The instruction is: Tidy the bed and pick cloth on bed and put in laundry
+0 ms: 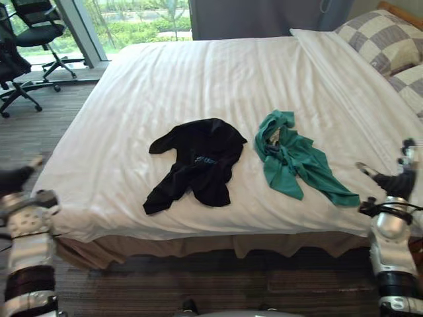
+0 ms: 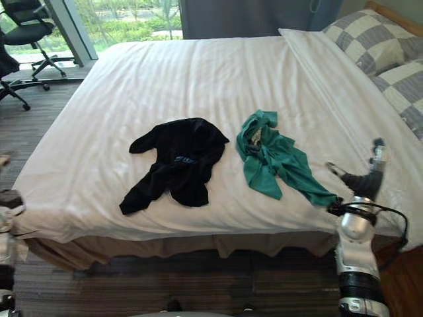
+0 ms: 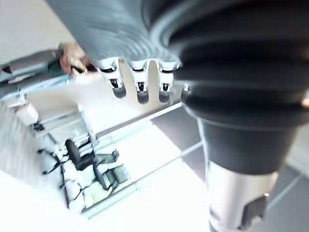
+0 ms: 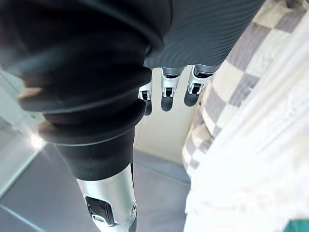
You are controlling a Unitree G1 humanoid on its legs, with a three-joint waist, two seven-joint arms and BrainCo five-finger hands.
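Note:
A black garment (image 1: pixel 198 162) lies crumpled on the white bed (image 1: pixel 198 72), near its front edge at the middle. To its right a green garment (image 1: pixel 291 158) lies bunched, one end trailing towards the front right. My left hand (image 1: pixel 14 179) hovers at the bed's front left corner, off the mattress, its fingers (image 3: pixel 140 87) relaxed and holding nothing. Just right of the green garment's trailing end, my right hand (image 1: pixel 396 181) is raised over the bed's front right edge. It is open and empty, with straight fingers (image 4: pixel 166 92).
Checked pillows (image 1: pixel 383 36) sit at the bed's far right, one also close to my right hand (image 4: pixel 241 72). Black office chairs (image 1: pixel 36 30) stand on the carpet by the window at the far left. Dark carpet runs along the bed's front edge.

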